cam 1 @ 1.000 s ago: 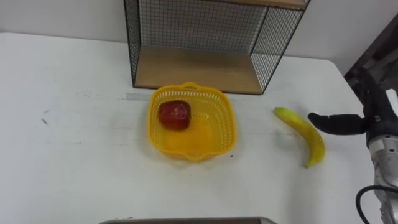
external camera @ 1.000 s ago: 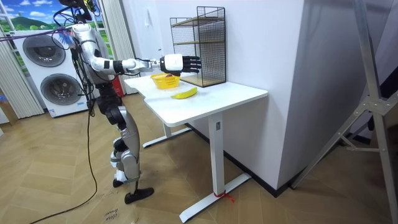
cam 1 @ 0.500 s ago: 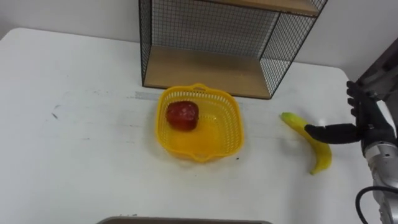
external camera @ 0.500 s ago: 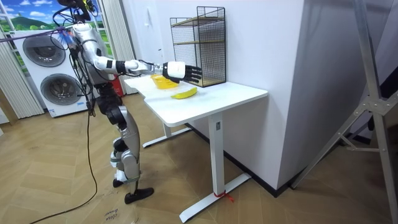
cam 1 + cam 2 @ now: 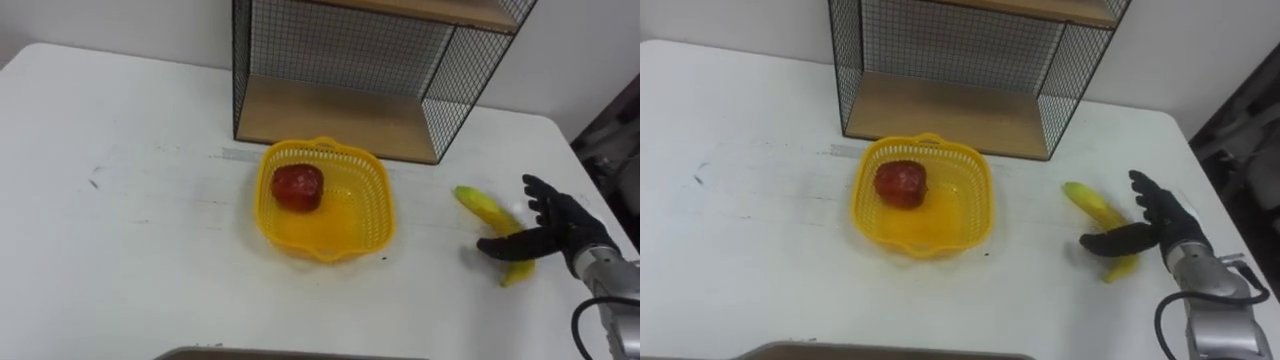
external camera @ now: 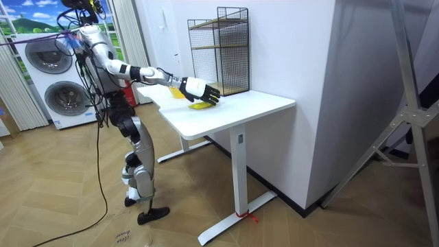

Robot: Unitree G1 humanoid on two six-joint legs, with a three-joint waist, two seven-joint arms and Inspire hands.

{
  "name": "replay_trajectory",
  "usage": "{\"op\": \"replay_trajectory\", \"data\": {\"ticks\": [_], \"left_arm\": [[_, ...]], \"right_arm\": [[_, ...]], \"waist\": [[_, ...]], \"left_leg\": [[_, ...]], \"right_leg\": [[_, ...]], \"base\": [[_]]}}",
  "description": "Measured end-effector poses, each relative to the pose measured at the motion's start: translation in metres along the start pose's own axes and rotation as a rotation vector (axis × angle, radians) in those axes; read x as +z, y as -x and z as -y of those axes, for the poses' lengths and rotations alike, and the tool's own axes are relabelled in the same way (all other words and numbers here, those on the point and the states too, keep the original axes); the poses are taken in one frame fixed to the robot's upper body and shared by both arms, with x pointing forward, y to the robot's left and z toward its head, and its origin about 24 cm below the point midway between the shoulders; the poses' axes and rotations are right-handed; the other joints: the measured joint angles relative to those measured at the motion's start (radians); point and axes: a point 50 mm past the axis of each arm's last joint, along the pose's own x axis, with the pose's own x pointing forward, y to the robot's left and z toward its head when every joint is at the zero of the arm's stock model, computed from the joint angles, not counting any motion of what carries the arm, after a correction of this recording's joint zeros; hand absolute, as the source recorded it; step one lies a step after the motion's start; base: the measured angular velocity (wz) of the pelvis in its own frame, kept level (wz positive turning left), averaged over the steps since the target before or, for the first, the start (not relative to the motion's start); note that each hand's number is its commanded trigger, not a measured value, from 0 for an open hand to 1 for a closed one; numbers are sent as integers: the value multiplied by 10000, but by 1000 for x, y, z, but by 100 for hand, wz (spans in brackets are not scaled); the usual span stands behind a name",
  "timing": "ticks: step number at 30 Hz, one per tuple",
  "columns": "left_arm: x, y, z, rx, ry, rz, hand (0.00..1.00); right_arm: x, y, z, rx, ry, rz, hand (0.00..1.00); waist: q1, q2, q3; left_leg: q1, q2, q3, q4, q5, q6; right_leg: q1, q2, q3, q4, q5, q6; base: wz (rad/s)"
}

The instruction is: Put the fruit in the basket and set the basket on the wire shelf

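Right hand spread wide over the banana, thumb across it, basket holding red fruit well apart, leftward.

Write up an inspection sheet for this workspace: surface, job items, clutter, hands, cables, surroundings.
surface: white table, faint dark scuffs on its left part
job's things: yellow basket in front of the wire shelf; red fruit inside the basket; banana on the table to the basket's right
clutter: none seen; the edge at the near side is the table's own
hands: right hand open over the banana's near end, thumb across it, not closed
cables: nothing seen on the table
surroundings: washing machines behind the robot, wooden floor
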Motion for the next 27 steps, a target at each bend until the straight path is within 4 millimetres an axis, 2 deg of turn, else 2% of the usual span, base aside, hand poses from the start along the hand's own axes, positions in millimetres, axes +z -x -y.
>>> {"op": "replay_trajectory", "data": {"ticks": [2,9,14,25,27], "left_arm": [[0,0,0,15,48,-59,0],[-1,-1,-1,26,142,-207,0],[-3,-1,-4,87,88,-261,0],[0,-2,-3,180,71,-295,0],[1,-2,-4,279,74,-288,0]], "right_arm": [[-10,-1,-2,130,-39,-334,0],[-13,-4,0,275,738,-773,0],[-18,-6,1,462,1097,-1126,0],[-23,-7,4,495,1443,-1540,1],[-24,-7,5,475,1461,-1575,34]], "waist": [[10,5,2],[231,-20,-19],[270,-119,-2],[340,-103,-10],[382,-89,-18]], "left_leg": [[-2,-1,2,4,0,0],[5,-14,-31,69,-1,0],[75,-24,-208,122,-1,1],[11,-36,-362,228,-23,14],[8,-36,-399,228,-23,15]], "right_leg": [[0,0,3,12,0,0],[71,1,1,20,5,-8],[211,-15,-140,-20,5,-7],[318,-17,-258,-167,13,-13],[325,-17,-268,-170,18,-14]], "base": [[0],[2],[9],[4],[2]]}}
